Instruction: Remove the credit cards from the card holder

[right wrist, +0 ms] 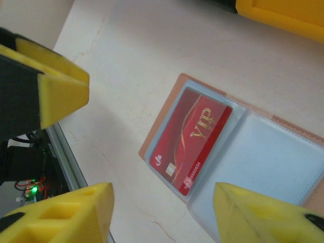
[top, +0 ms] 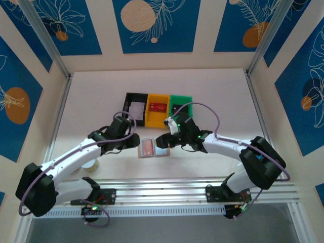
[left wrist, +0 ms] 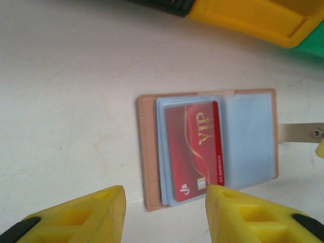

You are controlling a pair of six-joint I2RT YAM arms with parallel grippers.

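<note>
In the card holder [left wrist: 146, 152], one card [left wrist: 195, 149]

A small, flat, tan leather-like bifold card holder [left wrist: 147, 152] is lying open on a pale off-white table [left wrist: 66, 101]. A red plastic card with gold lettering [left wrist: 195, 149] is sitting inside its left grey-blue clear pocket. The left gripper [left wrist: 163, 210] is hovering at the holder's near edge, its yellow fingertips [left wrist: 96, 212] standing apart and gripping nothing. A yellow plastic bin [left wrist: 253, 15] is sitting beyond.
</note>
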